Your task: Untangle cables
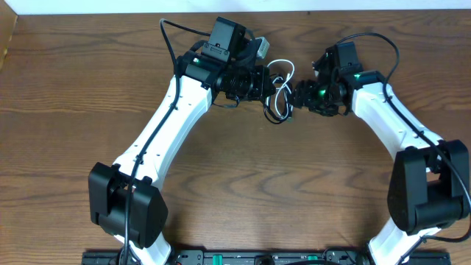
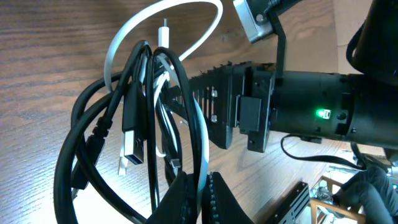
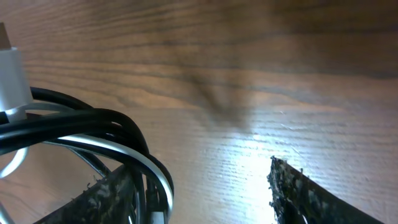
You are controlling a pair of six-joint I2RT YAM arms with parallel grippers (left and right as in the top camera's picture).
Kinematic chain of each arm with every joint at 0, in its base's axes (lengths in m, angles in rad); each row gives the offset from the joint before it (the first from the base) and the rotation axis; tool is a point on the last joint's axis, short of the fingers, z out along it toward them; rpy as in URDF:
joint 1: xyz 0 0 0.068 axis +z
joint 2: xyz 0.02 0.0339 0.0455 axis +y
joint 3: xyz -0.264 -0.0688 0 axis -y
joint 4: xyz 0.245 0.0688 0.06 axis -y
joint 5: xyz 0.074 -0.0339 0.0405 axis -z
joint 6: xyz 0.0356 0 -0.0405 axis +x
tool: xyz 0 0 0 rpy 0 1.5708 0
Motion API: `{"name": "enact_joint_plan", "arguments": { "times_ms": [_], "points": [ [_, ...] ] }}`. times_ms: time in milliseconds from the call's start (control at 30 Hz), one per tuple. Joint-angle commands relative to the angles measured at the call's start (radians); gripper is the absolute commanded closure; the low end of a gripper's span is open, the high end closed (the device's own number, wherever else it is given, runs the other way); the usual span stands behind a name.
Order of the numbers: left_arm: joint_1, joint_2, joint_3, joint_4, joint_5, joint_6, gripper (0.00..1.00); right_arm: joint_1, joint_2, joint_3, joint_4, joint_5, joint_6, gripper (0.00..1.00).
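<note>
The black and white cables (image 1: 280, 92) hang in a tangled bundle between my two grippers at the back middle of the table. My left gripper (image 1: 266, 82) is shut on them. The left wrist view shows its fingers (image 2: 202, 182) pinching a black strand and a white strand, with black loops (image 2: 186, 99), a white loop (image 2: 186, 12) and a silver plug (image 2: 132, 146) beyond them. My right gripper (image 1: 298, 96) is open (image 3: 199, 177). Black cable loops (image 3: 93, 121) rest against its left finger (image 3: 115, 196). A white plug (image 3: 12, 81) shows at the left edge.
The wooden table (image 1: 243, 184) runs back to a far edge (image 1: 110, 15) close behind the arms. Thick black arm cables (image 1: 173, 33) arc over both wrists. The right arm's body (image 2: 298, 112) sits close beyond the bundle in the left wrist view.
</note>
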Motion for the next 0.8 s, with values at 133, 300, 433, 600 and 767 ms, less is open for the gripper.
{"name": "enact_joint_plan", "arguments": {
  "times_ms": [133, 300, 433, 600, 767],
  "points": [
    [0.004, 0.002, 0.011, 0.027, 0.063, -0.040, 0.93, 0.010, 0.019, 0.000, 0.027, 0.032, 0.026, 0.37],
    [0.005, 0.000, 0.011, 0.067, 0.073, -0.116, 0.92, 0.013, 0.042, 0.000, 0.033, 0.033, 0.026, 0.37],
    [0.006, -0.008, 0.018, 0.076, 0.080, -0.145, 0.93, 0.012, 0.072, 0.000, 0.019, 0.048, 0.027, 0.37],
    [0.006, -0.043, 0.028, 0.077, 0.096, -0.148, 0.93, 0.010, 0.109, -0.001, -0.007, 0.100, 0.035, 0.38],
    [0.013, -0.118, 0.028, 0.083, 0.095, -0.148, 0.93, 0.009, 0.135, -0.001, -0.021, 0.114, 0.037, 0.39]
  ]
}}
